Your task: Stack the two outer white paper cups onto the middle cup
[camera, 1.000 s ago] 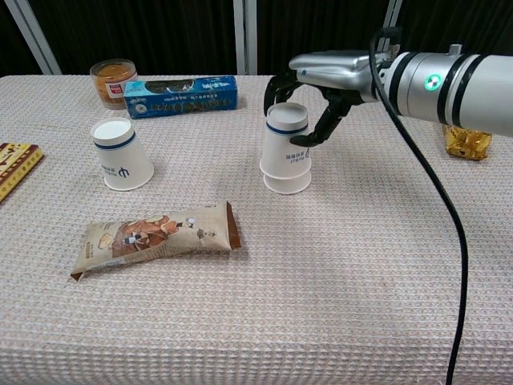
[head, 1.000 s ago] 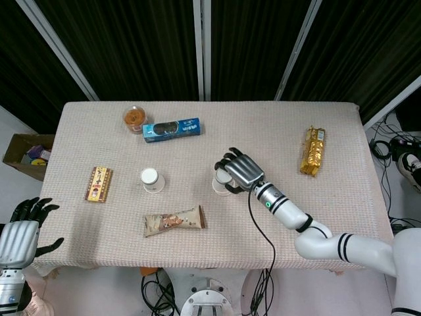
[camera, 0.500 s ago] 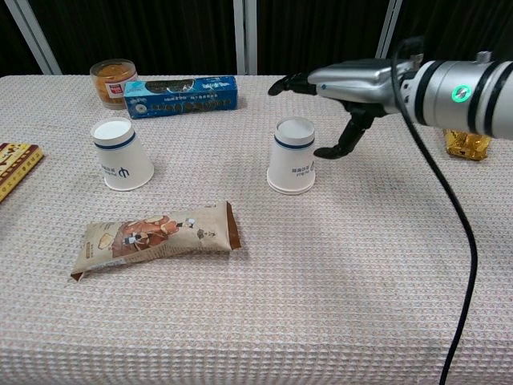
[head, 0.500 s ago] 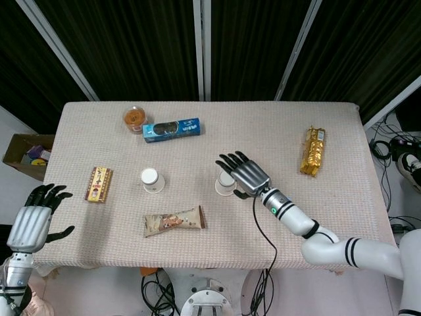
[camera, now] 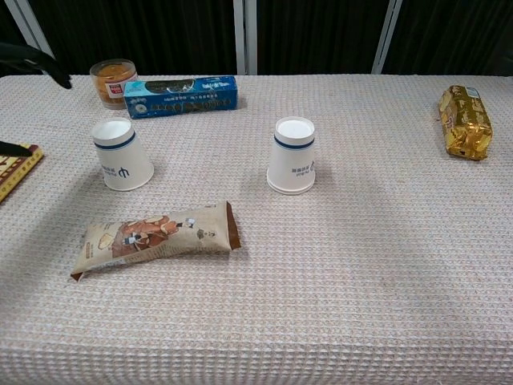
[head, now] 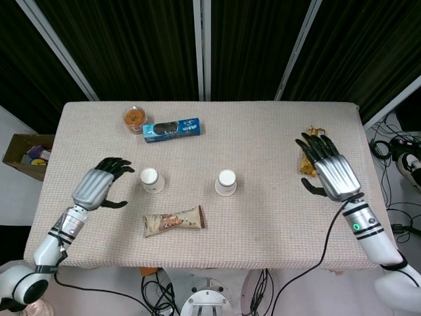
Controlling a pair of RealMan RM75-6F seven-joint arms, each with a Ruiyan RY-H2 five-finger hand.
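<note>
Stacked white paper cups (head: 225,182) (camera: 292,156) stand upside down near the table's middle, one nested over the other, a blue band near the top. Second upside-down white paper cup (head: 151,180) (camera: 121,154) sits well apart to the left, alone. Left hand (head: 99,186) hovers just left of that cup, fingers spread, thumb apart, holding nothing; chest view catches only dark fingertips (camera: 32,58) at the frame edge. Right hand (head: 331,169) hangs far right, fingers spread, empty, partly over the gold snack packet (head: 312,150) (camera: 464,121). Brown snack bar wrapper (head: 173,220) (camera: 155,237) lies in front of the cups. Blue cookie box (head: 172,129) (camera: 182,95) and small jar (head: 134,117) (camera: 113,80) sit at the back. Woven tablecloth (head: 263,131) (camera: 361,281) covers the table.
</note>
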